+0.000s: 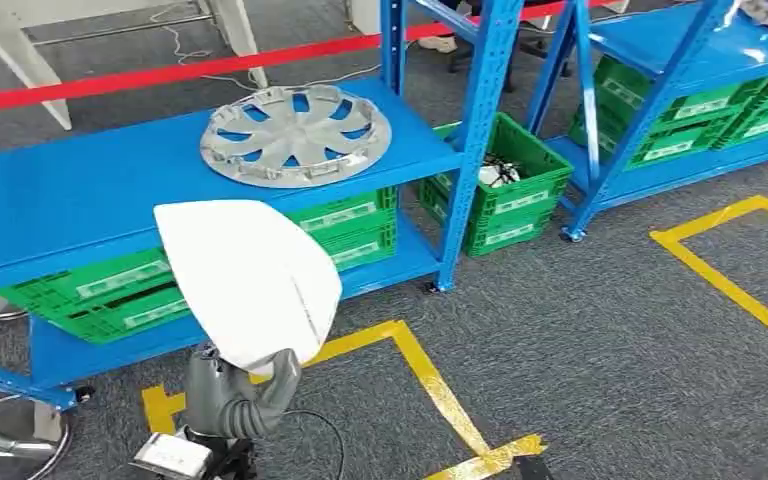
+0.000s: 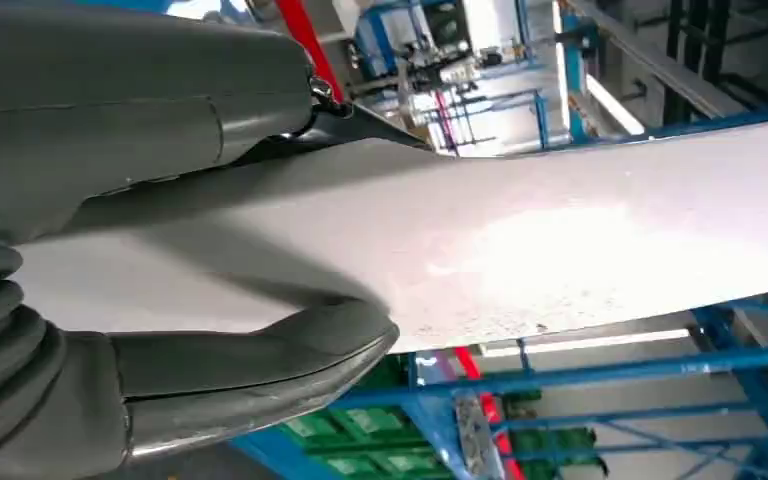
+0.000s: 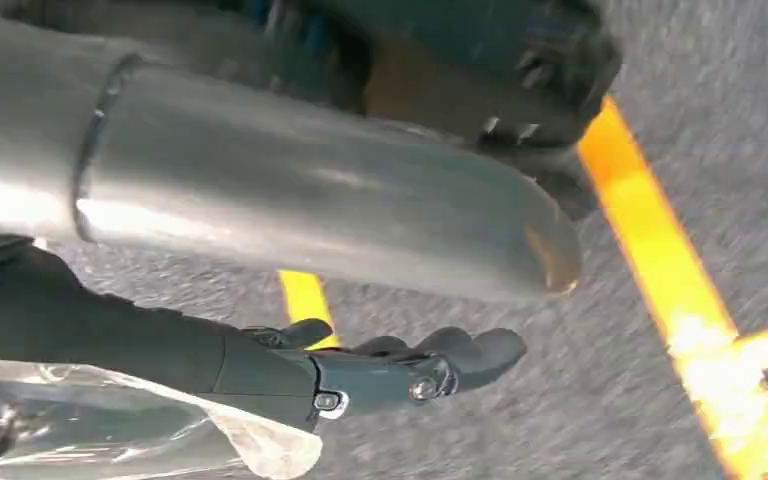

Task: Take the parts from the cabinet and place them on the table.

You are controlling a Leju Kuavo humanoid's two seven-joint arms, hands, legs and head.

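A white curved panel part (image 1: 250, 280) is held up in front of the blue cabinet (image 1: 60, 200). My left hand (image 1: 235, 395) grips the panel by its lower edge, thumb on one face and fingers behind. The left wrist view shows the same white panel (image 2: 560, 240) clamped between my left hand's (image 2: 160, 260) thumb and fingers. A silver wheel cover (image 1: 295, 135) lies flat on the cabinet's top shelf. My right hand (image 3: 390, 370) hangs over the grey carpet with its fingers stretched out and nothing in it.
Green crates (image 1: 350, 225) fill the cabinet's lower shelf. Another green crate (image 1: 505, 185) with small parts stands on the floor beside it. A second blue rack (image 1: 690, 90) is at the right. Yellow tape (image 1: 430, 380) marks the carpet, and a red barrier tape (image 1: 160, 75) runs behind.
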